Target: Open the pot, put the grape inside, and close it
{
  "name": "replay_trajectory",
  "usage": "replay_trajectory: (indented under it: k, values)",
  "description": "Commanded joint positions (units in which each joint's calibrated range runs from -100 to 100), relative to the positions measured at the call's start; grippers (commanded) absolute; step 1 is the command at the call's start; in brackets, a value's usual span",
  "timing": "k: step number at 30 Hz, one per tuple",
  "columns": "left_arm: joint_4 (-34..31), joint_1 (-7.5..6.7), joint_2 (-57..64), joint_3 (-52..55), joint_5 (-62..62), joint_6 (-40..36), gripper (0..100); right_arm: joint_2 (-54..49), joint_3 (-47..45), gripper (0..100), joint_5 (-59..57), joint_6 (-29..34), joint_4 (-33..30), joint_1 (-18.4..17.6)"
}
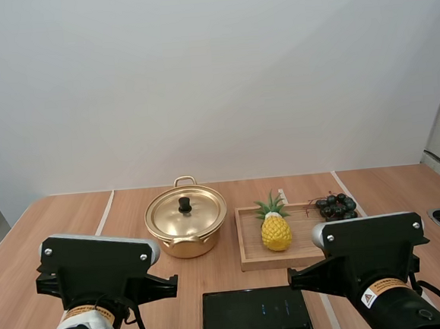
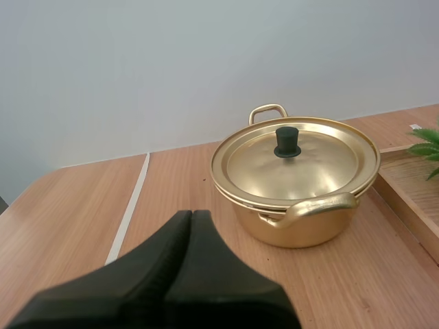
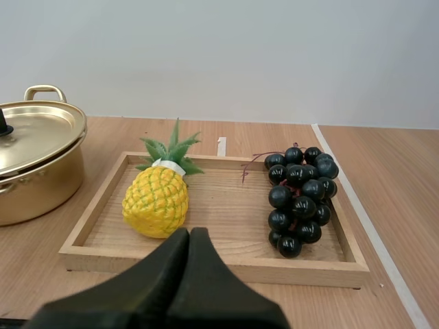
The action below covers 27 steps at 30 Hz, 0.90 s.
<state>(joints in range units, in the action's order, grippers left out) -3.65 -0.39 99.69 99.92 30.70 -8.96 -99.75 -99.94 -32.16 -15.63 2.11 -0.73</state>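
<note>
High view gives us the wooden tray as our landmark on the desk. Inside that tray, toward its right wall, lies the bunch of grapes, dark and glossy, with a reddish stem pointing toward the tray's far rim. Beside the grapes, in the tray's left half, we see a yellow pineapple with its green crown turned to the far rim. The two are apart, with bare wood between them. Just beside the tray's left wall stands the golden pot. Its lid sits flat on the rim, and a black knob stands upright at the lid's middle. One looped handle points away from the tray's far rim and toward our arms; the other is on the opposite side. A dark flat panel lies on the desk just off the tray's near rim. Our left end effector hangs over bare desk well to the left of the tray, on the near side of the pot; its fingers are pressed together into one dark wedge, holding nothing. Our right end effector hovers off the tray's near rim, facing the gap between pineapple and grapes, its fingers likewise pressed together and empty.
</note>
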Motion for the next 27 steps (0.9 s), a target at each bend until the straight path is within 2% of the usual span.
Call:
replay_trajectory:
  k: [1, 27]
  values:
    - [0.86, 0.05, 0.31, 0.08, -26.51, -0.29, 0, -0.25, -0.06, 0, 23.67, -0.21, 0.12, 0.33]
    - [0.86, 0.05, 0.31, 0.08, -26.51, -0.29, 0, -0.25, -0.06, 0, 23.67, -0.11, 1.14, 0.33]
